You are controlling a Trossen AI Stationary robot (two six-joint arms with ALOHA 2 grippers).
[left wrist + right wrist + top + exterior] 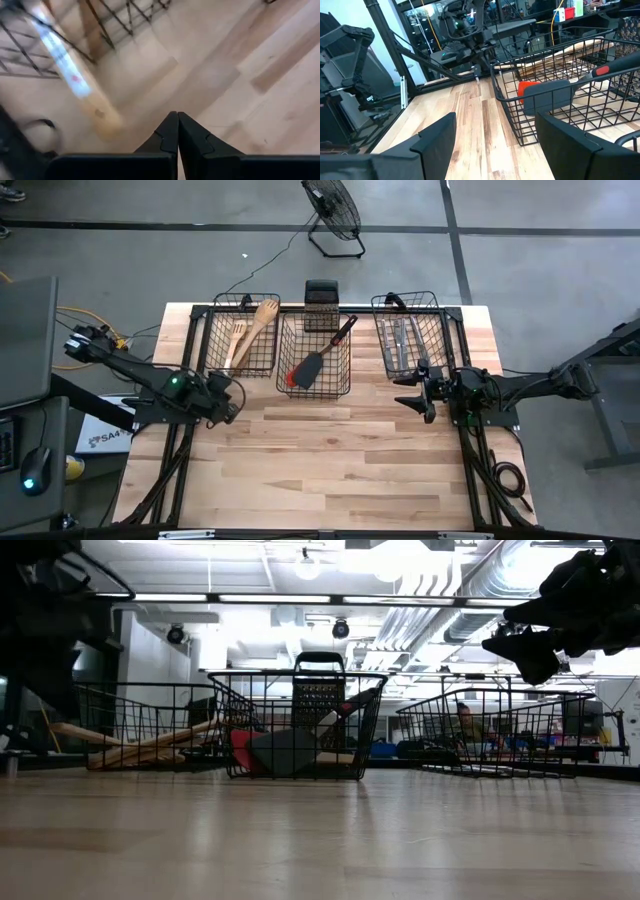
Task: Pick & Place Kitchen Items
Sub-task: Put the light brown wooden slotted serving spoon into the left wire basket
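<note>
Pale wood planks make up the counter (330, 470), and three black wire baskets stand in a row along its far edge. The left basket (243, 335) holds wooden utensils (252, 330), among them a spoon and a fork leaning on the rim. The middle basket (315, 355) carries a black spatula (320, 358) with a red band on its handle, lying on top of a red spatula (292, 376). The right basket (410, 335) contains the metal cutlery (400, 340), laid lengthwise. A dark grater (321, 302) stands inside the middle basket, at its back.

The left hand (236, 397) hangs over the counter just in front of the left basket; its two dark fingers (172, 135) are pressed tip to tip with nothing between them. The right hand (418, 392) hovers just in front of the right basket, its fingers (437, 132) spread wide and empty, facing the middle basket from the side.

A floor fan (332, 210) stands beyond the counter, and a person (465, 725) sits far back in the room.
</note>
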